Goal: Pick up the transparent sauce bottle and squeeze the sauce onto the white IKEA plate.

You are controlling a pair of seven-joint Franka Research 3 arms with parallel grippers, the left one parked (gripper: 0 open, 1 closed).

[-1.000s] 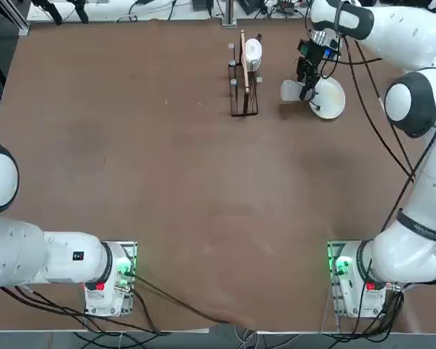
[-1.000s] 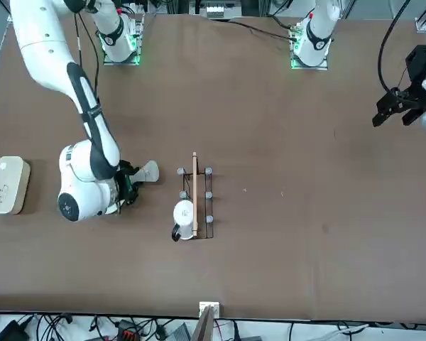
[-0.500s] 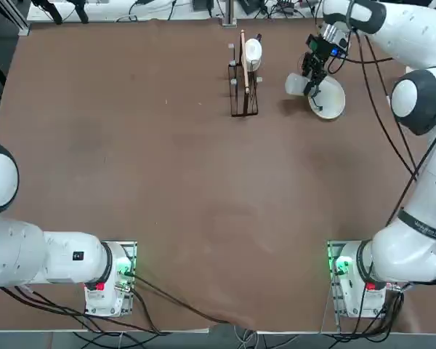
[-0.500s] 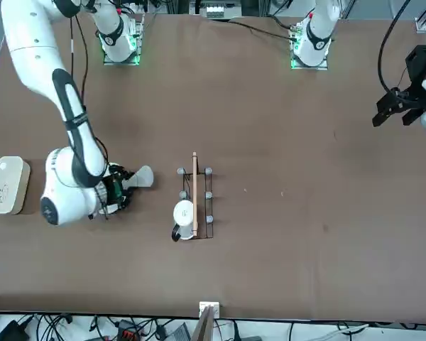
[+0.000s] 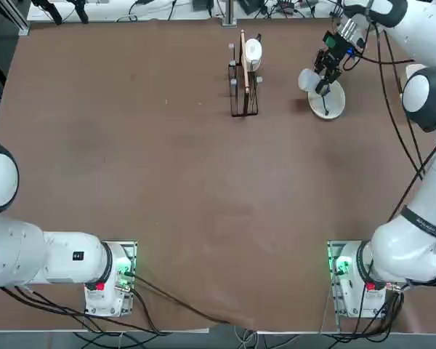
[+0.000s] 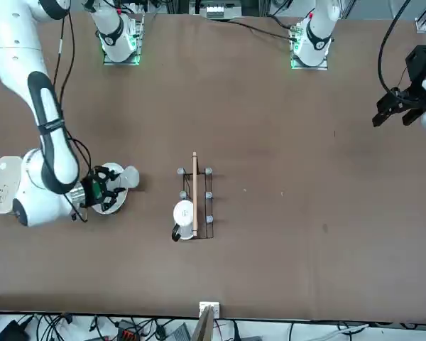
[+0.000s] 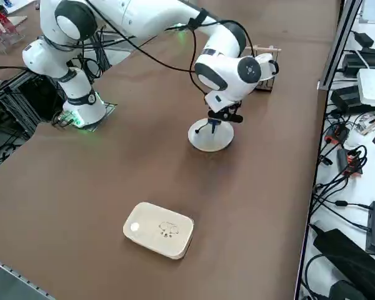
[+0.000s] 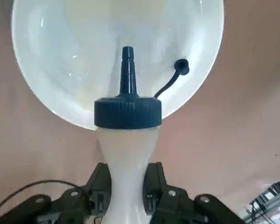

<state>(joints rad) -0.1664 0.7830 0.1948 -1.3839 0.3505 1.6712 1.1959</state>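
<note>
Looking at the top view, you see the right claw point(image 5: 324, 75) at the upper right of the frame, clamped on the transparent sauce bottle point(image 5: 308, 79), w/ the bottle's pale body sticking out to the left of the claw and the white IKEA plate point(image 5: 333, 104) lying just under and to the right of it. In the wrist view you get it clearest: both fingers point(image 8: 101, 184) press into the bottle's point(image 8: 126, 154) soft waist, which is pinched narrow between them, blue cap and nozzle pointing out over the plate point(image 8: 46, 60), small stopper hanging off on its tether. Front view puts the claw point(image 6: 105, 190) at middle left, bottle point(image 6: 130, 177) poking right past the plate's point(image 6: 112, 204) edge. Right side view shows the claw point(image 7: 220, 120) pointing down over the plate point(image 7: 203, 141), near frame centre. Elsewhere on the brown table point(image 5: 167, 160) you have a dark wire rack point(image 5: 243, 80) w/ a wooden stick and a small white round piece, left of the plate in the top view, and a white rounded-rectangle dish point(image 7: 159, 229) at lower centre of the side view, well apart from the plate.
</note>
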